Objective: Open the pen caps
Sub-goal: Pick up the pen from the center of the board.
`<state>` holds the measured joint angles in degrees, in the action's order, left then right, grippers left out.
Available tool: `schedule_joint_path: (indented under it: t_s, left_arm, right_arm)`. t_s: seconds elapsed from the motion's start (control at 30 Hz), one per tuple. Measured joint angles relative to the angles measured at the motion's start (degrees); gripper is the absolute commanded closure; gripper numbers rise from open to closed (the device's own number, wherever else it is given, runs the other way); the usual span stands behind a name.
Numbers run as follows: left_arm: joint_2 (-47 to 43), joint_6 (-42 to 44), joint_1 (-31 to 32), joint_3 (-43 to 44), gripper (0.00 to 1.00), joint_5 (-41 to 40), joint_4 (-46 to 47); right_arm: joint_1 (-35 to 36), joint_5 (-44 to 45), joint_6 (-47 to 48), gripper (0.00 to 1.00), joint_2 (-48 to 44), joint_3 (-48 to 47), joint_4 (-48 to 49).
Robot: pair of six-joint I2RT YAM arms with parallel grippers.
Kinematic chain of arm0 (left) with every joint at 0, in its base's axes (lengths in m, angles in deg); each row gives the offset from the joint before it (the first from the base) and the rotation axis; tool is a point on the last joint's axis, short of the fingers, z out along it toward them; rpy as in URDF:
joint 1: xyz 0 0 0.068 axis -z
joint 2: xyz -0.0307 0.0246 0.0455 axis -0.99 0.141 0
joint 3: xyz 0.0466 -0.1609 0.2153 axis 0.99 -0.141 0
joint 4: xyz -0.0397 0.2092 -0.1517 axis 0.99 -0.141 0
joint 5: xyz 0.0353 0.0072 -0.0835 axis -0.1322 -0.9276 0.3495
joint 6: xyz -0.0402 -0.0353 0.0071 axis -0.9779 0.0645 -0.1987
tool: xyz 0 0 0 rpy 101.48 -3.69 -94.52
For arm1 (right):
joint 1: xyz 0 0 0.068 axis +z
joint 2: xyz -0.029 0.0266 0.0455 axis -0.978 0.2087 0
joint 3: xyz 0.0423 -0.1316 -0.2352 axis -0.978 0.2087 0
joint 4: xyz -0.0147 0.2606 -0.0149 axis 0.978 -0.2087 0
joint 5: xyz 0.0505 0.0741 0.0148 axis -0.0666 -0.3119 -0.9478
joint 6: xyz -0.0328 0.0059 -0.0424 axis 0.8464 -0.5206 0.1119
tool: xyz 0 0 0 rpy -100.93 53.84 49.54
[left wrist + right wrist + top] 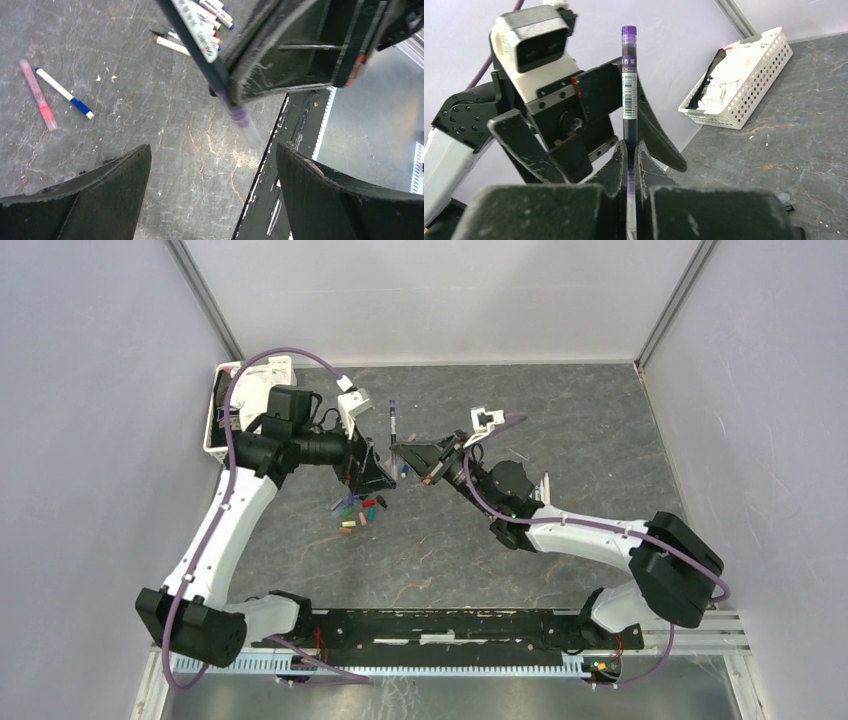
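Pen caps point(355, 512) lie loose in a small heap of green, red, blue and orange on the dark marbled tabletop point(590, 430), on the near side of where the two arms meet. A white perforated basket point(734, 100) sits at the far left corner, well apart from the work. The left end effector point(212, 147) hangs with its fingers spread as wide as they go and nothing between them, near the pen and facing it. The right end effector point(630, 147) is clamped tight on a slim dark-barrelled pen point(629, 90). It grips low on the barrel, so most of the pen's length stands clear beyond the fingertips. Other pens point(62, 92) lie scattered on the tabletop. The held pen ends in a clear piece below the grip, probably its cap, though the seam is too fine to make out. Such a cap should be light, rigid and smooth, held on only by a snug press fit. The thin barrel could twist or slide in the grip if pulled crooked. The best hold looks to be square across the cap's sides, clear of the barrel, followed by a straight pull along the pen's axis.
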<state>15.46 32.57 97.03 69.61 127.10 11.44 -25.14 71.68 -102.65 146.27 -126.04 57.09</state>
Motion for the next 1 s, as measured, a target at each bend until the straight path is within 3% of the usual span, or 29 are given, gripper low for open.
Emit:
schedule_joint_path:
  t_s: [0.37, 0.57, 0.93, 1.0]
  left_arm:
    - [-1.79, 0.76, 0.00, -0.07, 0.14, 8.02, -1.11]
    - [-1.77, 1.16, 0.00, -0.11, 0.30, 9.81, -1.16]
    - [-1.49, 3.08, 0.13, -0.85, 0.79, 10.91, -2.01]
    - [-1.42, 3.58, 0.13, -0.85, 0.95, 10.71, -2.62]
  right_arm:
    - [2.71, 5.79, 1.18, 1.00, -2.95, 4.00, 4.57]
    - [5.03, 7.93, 1.46, 1.00, -2.25, 4.00, 7.76]
    - [7.21, 11.89, 4.50, 1.00, -1.57, 4.28, 8.20]
    - [7.41, 12.59, 4.94, 1.00, -1.57, 4.81, 8.48]
